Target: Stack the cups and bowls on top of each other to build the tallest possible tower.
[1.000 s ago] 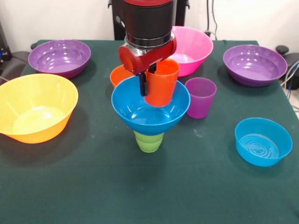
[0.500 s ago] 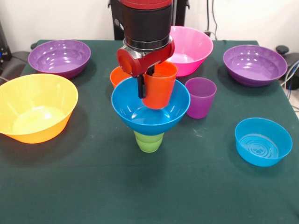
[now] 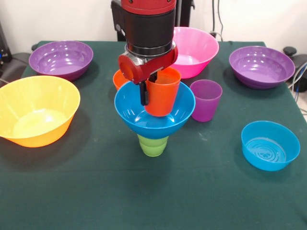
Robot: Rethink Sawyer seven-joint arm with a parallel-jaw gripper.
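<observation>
My gripper [image 3: 149, 95] is shut on the rim of the orange cup [image 3: 163, 96], with one dark finger [image 3: 143, 94] down the cup's outer left side. The cup hangs slightly tilted, its base low inside the medium blue bowl [image 3: 177, 112]. That bowl rests on the upright green cup [image 3: 153, 145] near the table's middle. I cannot tell whether the orange cup touches the bowl's floor. A second orange cup [image 3: 120, 78] peeks out behind the blue bowl at the left. The purple cup [image 3: 206, 100] stands upright just right of the stack.
A large yellow-orange bowl [image 3: 36, 111] sits at the left and a pink bowl [image 3: 199, 48] at the back. Purple bowls stand at the back left [image 3: 61, 58] and back right [image 3: 261, 66]. A small shallow blue bowl [image 3: 270, 145] is at the right front.
The gripper has carried the orange cup down and slightly left, deeper into the blue bowl. Everything else has stayed put.
</observation>
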